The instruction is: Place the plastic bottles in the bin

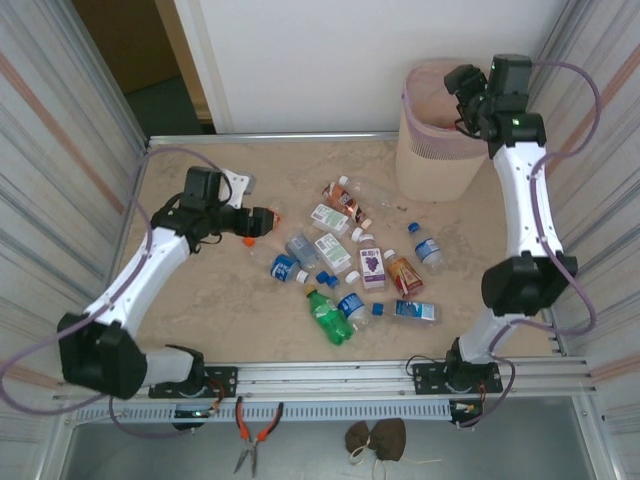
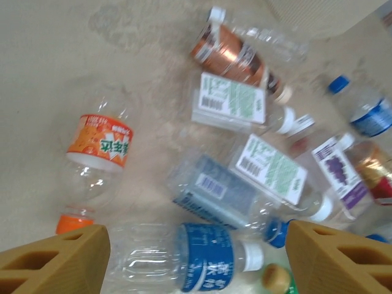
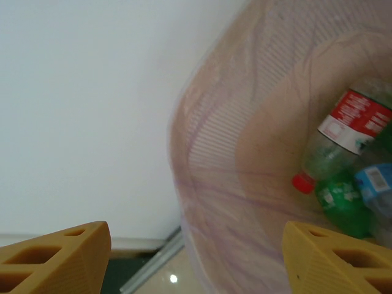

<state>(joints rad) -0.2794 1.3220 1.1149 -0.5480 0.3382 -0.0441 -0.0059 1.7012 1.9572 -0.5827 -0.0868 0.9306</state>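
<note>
Several plastic bottles (image 1: 350, 265) lie scattered over the middle of the table. My left gripper (image 1: 262, 221) hovers at their left edge, open. In the left wrist view its fingers (image 2: 55, 260) straddle a clear blue-labelled bottle (image 2: 205, 257) without touching it, and an orange-labelled bottle (image 2: 98, 153) lies to the left. My right gripper (image 1: 462, 95) hangs open over the bin (image 1: 435, 150) at the back right with nothing between its fingertips (image 3: 55, 257). Inside the bin (image 3: 245, 153) lie a red-labelled bottle (image 3: 346, 131) and a green bottle (image 3: 340, 202).
Metal frame walls close in the table on the left and right. A rail runs along the front edge (image 1: 340, 375). Pliers (image 1: 255, 432) and a brown cloth (image 1: 377, 438) lie below the rail. A green bottle (image 1: 328, 317) is nearest the front.
</note>
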